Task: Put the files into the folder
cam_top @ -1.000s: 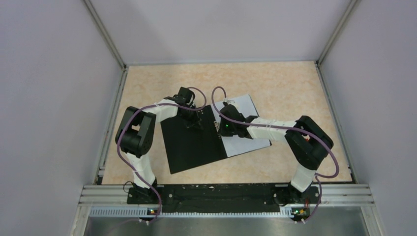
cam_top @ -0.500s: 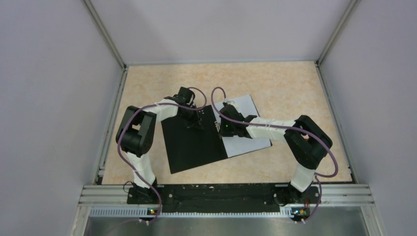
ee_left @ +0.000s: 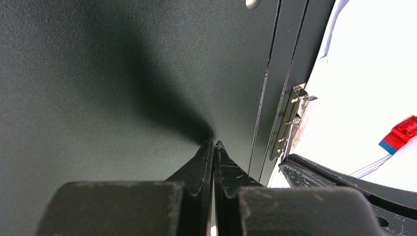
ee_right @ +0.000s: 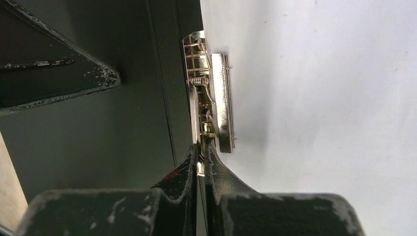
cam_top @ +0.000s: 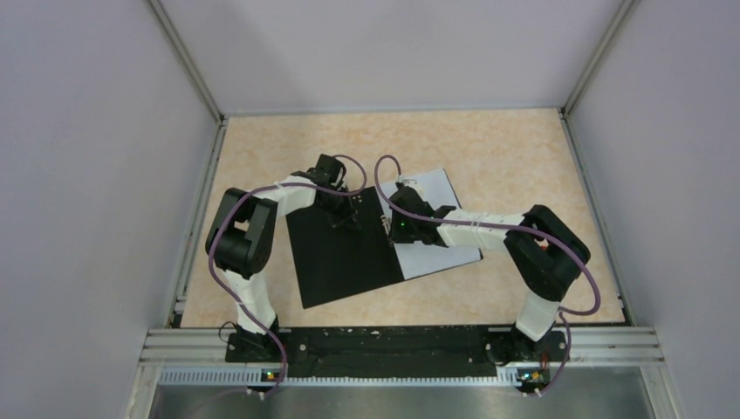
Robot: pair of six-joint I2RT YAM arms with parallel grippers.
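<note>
The folder (cam_top: 345, 253) lies open on the table, its black inside facing up. White files (cam_top: 436, 258) lie on its right half, beside the metal spine clip (ee_right: 223, 98). My left gripper (cam_top: 347, 218) is shut, and its tips (ee_left: 214, 142) press on the black left cover (ee_left: 123, 73) close to the spine. My right gripper (cam_top: 389, 223) is shut at the near end of the clip, with a sliver of the clip's metal between its tips (ee_right: 201, 146). The files (ee_right: 319, 98) fill the right of the right wrist view.
A small red-and-blue wired connector sits on my right gripper. The two grippers stand close together over the spine. Grey walls (cam_top: 105, 175) enclose the tan table (cam_top: 506, 148) on three sides.
</note>
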